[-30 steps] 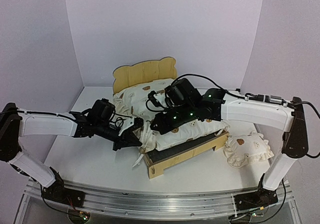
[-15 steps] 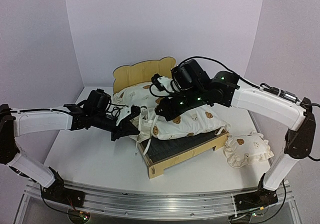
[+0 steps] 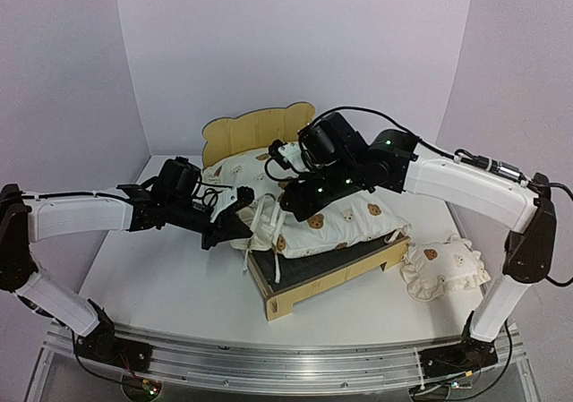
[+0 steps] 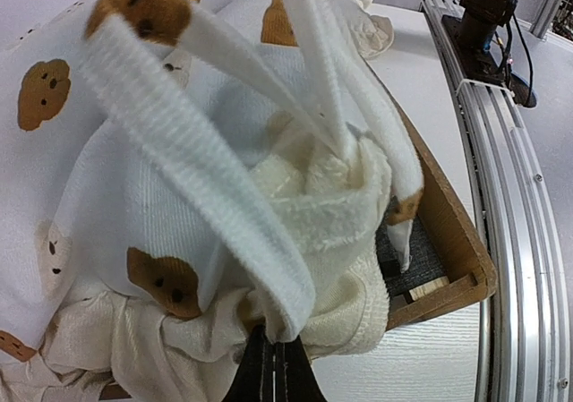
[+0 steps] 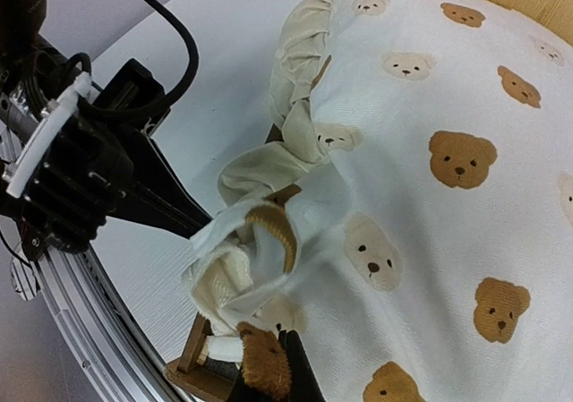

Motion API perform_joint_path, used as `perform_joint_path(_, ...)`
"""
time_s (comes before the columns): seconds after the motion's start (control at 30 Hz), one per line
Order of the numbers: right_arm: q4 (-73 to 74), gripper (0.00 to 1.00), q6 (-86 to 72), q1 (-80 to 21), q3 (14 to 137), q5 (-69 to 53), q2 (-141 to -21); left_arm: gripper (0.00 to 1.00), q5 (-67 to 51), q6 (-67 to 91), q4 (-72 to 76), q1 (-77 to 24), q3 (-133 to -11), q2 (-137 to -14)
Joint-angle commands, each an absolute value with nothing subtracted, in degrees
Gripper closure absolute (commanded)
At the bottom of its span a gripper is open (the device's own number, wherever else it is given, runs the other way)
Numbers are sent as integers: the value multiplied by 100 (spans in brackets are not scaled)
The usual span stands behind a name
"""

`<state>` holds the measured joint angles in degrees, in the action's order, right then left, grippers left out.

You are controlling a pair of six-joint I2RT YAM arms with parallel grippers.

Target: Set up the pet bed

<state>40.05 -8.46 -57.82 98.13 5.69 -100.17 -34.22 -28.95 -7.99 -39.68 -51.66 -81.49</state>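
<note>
Found the pet bed [image 3: 331, 286] parked mid-table [image 3: 152, 286], angled, with the bear-eared headboard [image 3: 258, 129] toward the back wall. Could only make out the dark base [image 3: 331, 260] at the near end, with the cream bear-print cushion [image 3: 349, 218] covering the rest. Didn't look seated, though. Looked bunched and lifted at its near-left corner, spilling over the frame's left rail instead of lying inside it. Spotted the white ties [image 4: 206, 169] flopping loose across that corner in the left wrist view.

Caught the left gripper [image 3: 240, 227] with jaws pressed together on the rumpled corner edge, fabric pinched right at the tips. Pegged the right gripper [image 3: 288, 214] just beside it, reaching in from over the bed. Seemed clamped on a bear-print bit of the same edge, going by the right wrist view. Saw the small ruffled pillow [image 3: 445, 269] lying on the table just off the bed's right side, not in it.

Read this as the cushion-seating step, maybe halfway through the whole setup. Called, at a guess, for both claws drawing that corner out toward the frame's near-left end, spreading it flat, then lowering it inside the rails before letting go. Worth minding the ties too, to avoid trapping one under the cushion. Then on to the pillow, presumably for the headboard end.
</note>
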Motion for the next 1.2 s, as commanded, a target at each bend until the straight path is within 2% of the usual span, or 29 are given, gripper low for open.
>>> perform_joint_path(0.0,3737,100,-1153,-5774,9970,284,-10230,100,-3333,-2876,-857,-3952,-5216,-8110)
perform_joint_path(0.57,3302,100,-1691,-5774,10049,660,-10076,100,-3213,-2889,-829,-3876,-5121,-8022)
perform_joint_path(1.17,2471,100,-2696,-5804,8042,782,-9634,100,-3213,-2916,-853,-3867,-5047,-8095)
